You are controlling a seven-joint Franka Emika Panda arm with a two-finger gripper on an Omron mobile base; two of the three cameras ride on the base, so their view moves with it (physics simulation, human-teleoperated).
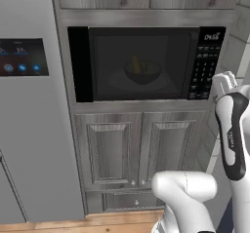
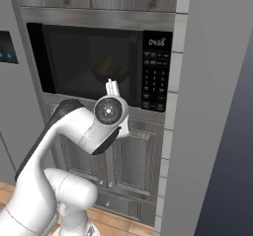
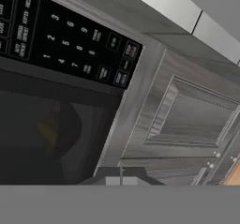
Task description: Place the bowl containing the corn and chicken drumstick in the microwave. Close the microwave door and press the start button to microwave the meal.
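A: From my station, largest first. The grey fridge (image 1: 29, 129) fills the left of the left base view, its dark screen (image 1: 23, 57) lit with small blue icons. Beside it stands a wall of grey wood-grain cabinets (image 1: 141, 149), with two panelled doors below and a strip of wooden floor (image 1: 73, 223) at the bottom.

B: And the microwave?

A: The microwave (image 1: 146, 64) is built into that cabinet wall, its long axis horizontal and its front facing my cameras. The microwave door (image 1: 139, 64) lies flush and closed, with the button panel (image 1: 207, 64) at its right. In the hand view the panel (image 3: 70, 35) runs tilted across the upper left.

B: The meal?

A: Through the tinted glass I see the bowl (image 1: 142, 72) sitting upright in the middle of the cavity. The corn (image 1: 136, 64) rises from it, leaning a little, its long axis close to vertical. I cannot make out the drumstick.

B: The claw?

A: The claw (image 2: 112, 87) is clenched, empty, its tips together and pointing at the lower part of the door, just left of the panel.
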